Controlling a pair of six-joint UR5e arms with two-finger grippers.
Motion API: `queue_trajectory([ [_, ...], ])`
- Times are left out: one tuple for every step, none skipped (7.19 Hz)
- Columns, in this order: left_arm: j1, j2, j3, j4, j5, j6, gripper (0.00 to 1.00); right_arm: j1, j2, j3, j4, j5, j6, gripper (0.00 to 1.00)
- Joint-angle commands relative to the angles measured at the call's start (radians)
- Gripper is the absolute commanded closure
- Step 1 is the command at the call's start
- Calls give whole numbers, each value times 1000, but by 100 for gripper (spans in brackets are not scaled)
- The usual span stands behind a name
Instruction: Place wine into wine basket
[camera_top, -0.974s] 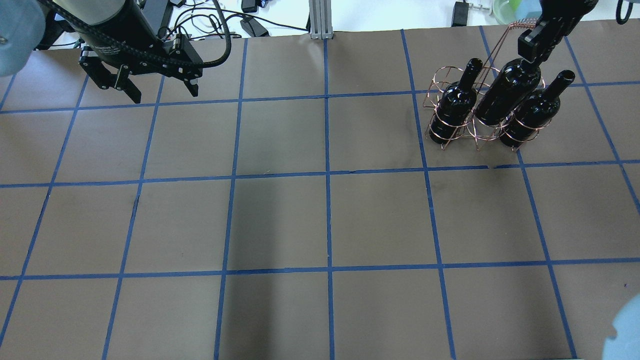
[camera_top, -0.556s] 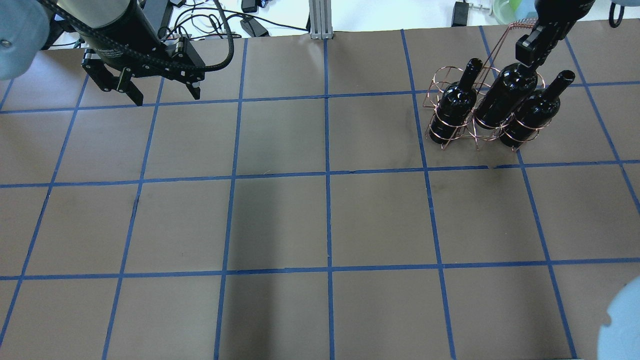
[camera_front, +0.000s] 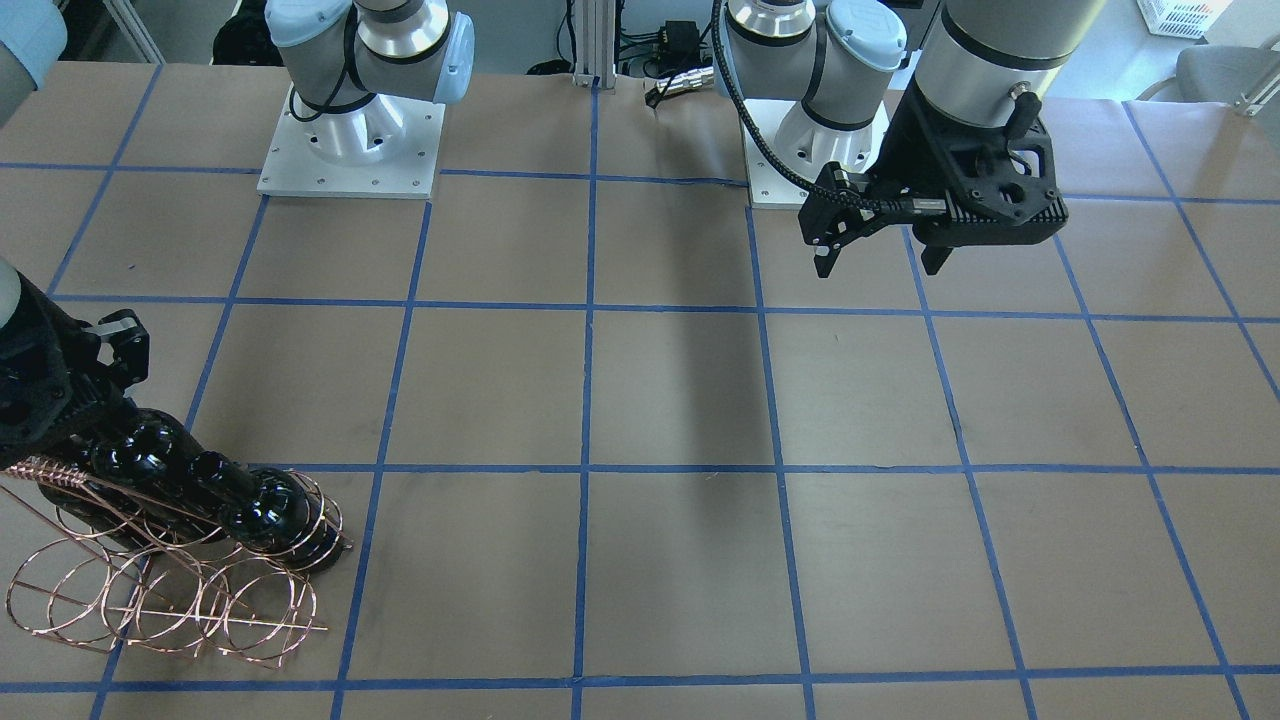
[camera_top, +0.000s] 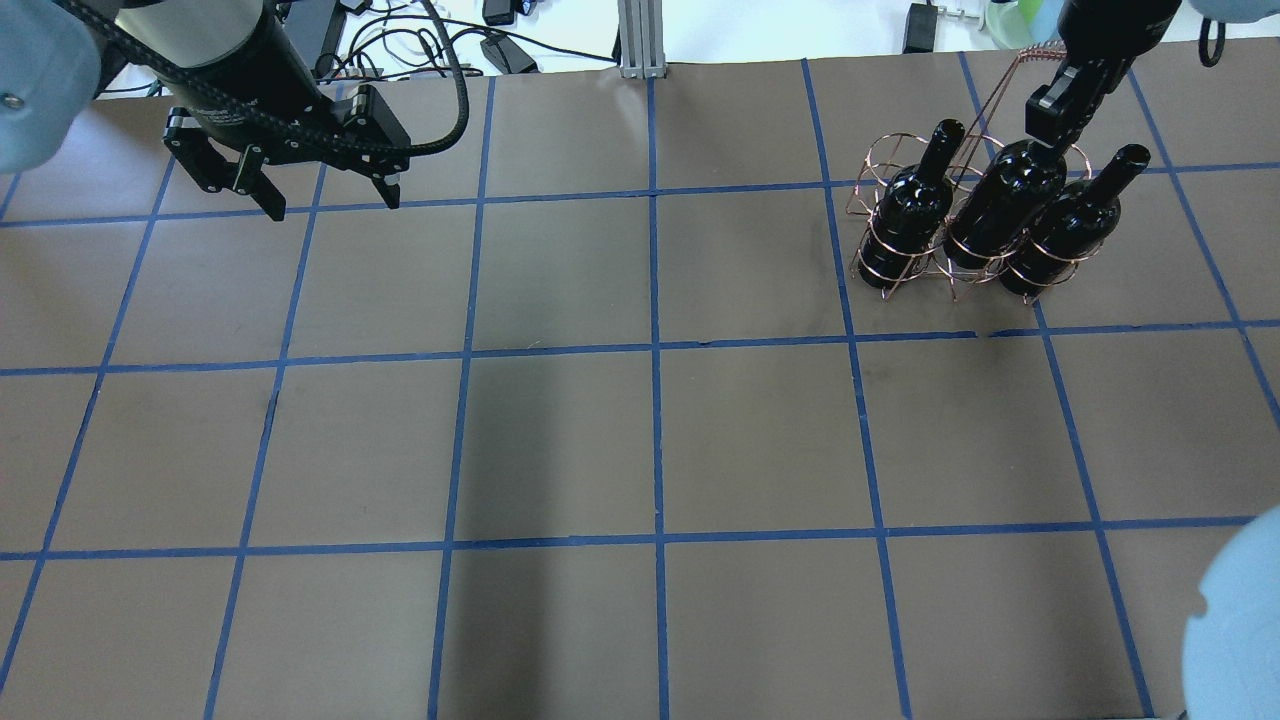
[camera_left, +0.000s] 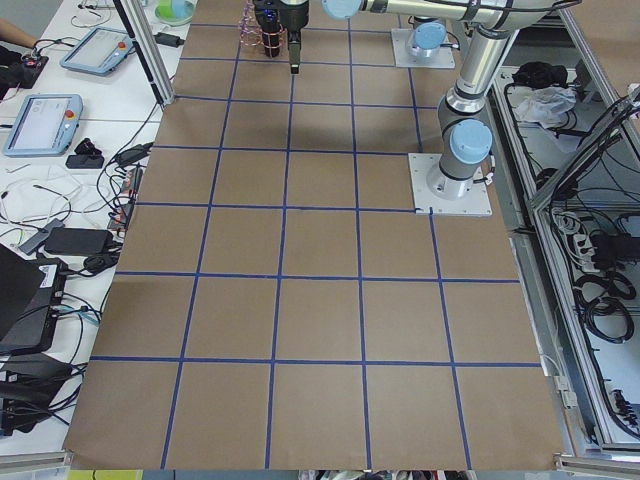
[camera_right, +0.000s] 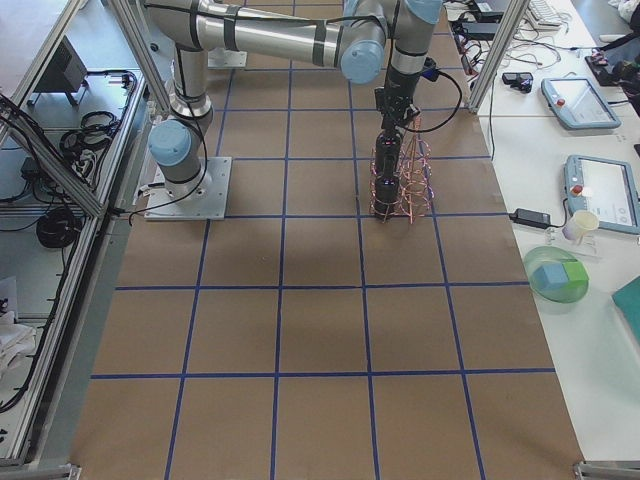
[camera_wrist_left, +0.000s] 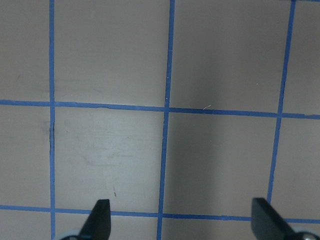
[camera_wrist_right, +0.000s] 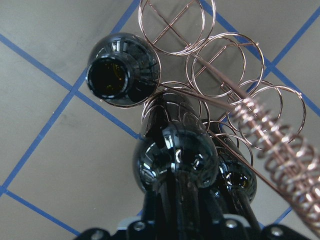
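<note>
The copper wire wine basket (camera_top: 897, 268) stands at the far right of the table with three near-black wine bottles upright in its hoops. My right gripper (camera_top: 1056, 104) is shut on the neck of the middle bottle (camera_top: 1003, 205), above the basket. The other two bottles (camera_top: 909, 213) (camera_top: 1073, 228) stand in the hoops on either side. In the right wrist view the held bottle (camera_wrist_right: 175, 160) sits under the gripper, beside the hoops (camera_wrist_right: 220, 67) and the coil handle (camera_wrist_right: 282, 150). My left gripper (camera_top: 328, 197) is open and empty at the far left, above bare table, as the left wrist view (camera_wrist_left: 182, 222) also shows.
The table (camera_top: 650, 440) is brown paper with a blue tape grid. Cables and power bricks (camera_top: 490, 45) lie beyond its far edge. The arm bases (camera_front: 350, 150) stand at the robot's side. The basket's empty hoops (camera_front: 170, 600) face the operators' side.
My right gripper has moved down with the middle bottle, which now sits lower in the basket's hoops. My left gripper has shifted slightly and stays open.
</note>
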Motion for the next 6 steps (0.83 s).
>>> queue_trajectory([
  [0, 3, -5, 4, -1, 0, 0, 0, 13, 2, 1, -1, -4, 100],
  [0, 3, -5, 5, -5, 0, 0, 1, 14, 3, -1, -1, -20, 100],
  [0, 3, -5, 5, -6, 0, 0, 1, 25, 3, 1, -3, -23, 100],
  [0, 3, -4, 5, -2, 0, 0, 1, 26, 5, 1, -1, -23, 100],
  [0, 3, -4, 5, -4, 0, 0, 1, 26, 6, 4, -1, -25, 100],
  [0, 3, -4, 5, -4, 0, 0, 1, 29, 8, 4, -3, -34, 100],
])
